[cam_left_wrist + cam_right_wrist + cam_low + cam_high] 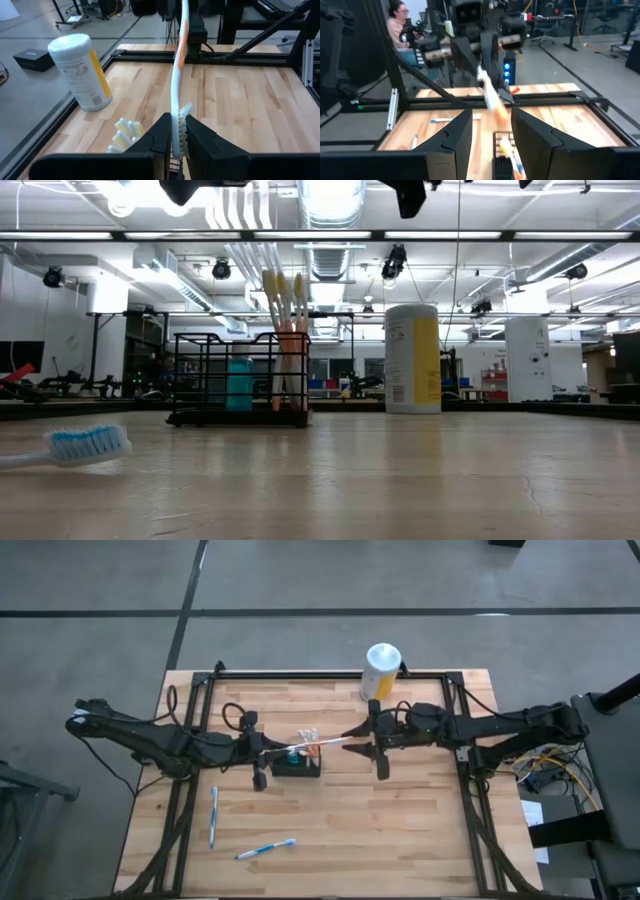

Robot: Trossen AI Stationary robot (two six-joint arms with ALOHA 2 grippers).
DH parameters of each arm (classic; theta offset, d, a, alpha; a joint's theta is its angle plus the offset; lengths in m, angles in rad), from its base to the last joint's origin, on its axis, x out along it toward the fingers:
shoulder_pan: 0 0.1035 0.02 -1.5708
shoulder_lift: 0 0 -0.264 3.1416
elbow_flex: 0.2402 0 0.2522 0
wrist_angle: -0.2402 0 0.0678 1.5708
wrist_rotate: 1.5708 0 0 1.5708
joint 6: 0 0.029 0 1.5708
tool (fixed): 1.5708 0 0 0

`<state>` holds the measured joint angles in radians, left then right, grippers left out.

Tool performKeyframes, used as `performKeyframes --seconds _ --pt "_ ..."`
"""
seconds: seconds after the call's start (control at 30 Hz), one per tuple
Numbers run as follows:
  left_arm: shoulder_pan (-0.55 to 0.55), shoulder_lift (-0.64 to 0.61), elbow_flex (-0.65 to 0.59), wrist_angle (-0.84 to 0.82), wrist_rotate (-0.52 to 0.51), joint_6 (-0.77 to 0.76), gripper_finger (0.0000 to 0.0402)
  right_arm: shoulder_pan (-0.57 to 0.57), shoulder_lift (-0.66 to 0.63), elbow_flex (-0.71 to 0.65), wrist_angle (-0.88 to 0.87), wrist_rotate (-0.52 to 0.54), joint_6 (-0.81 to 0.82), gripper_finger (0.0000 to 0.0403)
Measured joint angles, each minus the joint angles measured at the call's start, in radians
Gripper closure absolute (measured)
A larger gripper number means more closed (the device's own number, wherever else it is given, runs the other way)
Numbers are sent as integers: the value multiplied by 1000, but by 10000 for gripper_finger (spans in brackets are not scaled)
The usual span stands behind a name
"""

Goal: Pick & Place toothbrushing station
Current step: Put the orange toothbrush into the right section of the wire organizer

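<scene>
High view shows the left gripper (268, 752) with fingers clamped on an orange-and-white toothbrush (318, 746) over the toothbrushing station (297, 767) mid-bench, right gripper (378, 747) fingers parted around its far end; I'd tip it upright before lowering.

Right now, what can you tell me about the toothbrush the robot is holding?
The toothbrush is long and thin, white with an orange stretch on its handle, and looks like plastic. The left gripper pinches it at the bristle end. It stretches level above the basket towards the right gripper, whose open fingers sit on either side of the handle end, not clearly touching it.
</scene>
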<state>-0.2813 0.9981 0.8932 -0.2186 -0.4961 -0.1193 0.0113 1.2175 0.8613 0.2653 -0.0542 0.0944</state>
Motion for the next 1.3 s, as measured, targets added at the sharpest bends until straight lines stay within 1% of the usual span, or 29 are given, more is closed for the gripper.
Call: performKeyframes --seconds 0.3,0.43,0.57,0.83,0.93,1.3 --pt "0 0 0 -11 5 -15 362 0 6 27 -16 -1 -24 271" --pt "0 0 0 -12 5 -16 362 0 4 36 -54 0 -23 280" --pt "-1 0 0 -13 5 -16 362 0 4 36 -53 0 -20 303" --pt "-1 0 0 -17 5 -16 362 0 4 36 -51 -3 -24 368" --pt "0 0 0 -17 5 -16 362 0 3 36 -51 -3 -24 382" --pt "0 0 0 -16 -1 -14 362 0 3 36 -50 -1 -24 382"
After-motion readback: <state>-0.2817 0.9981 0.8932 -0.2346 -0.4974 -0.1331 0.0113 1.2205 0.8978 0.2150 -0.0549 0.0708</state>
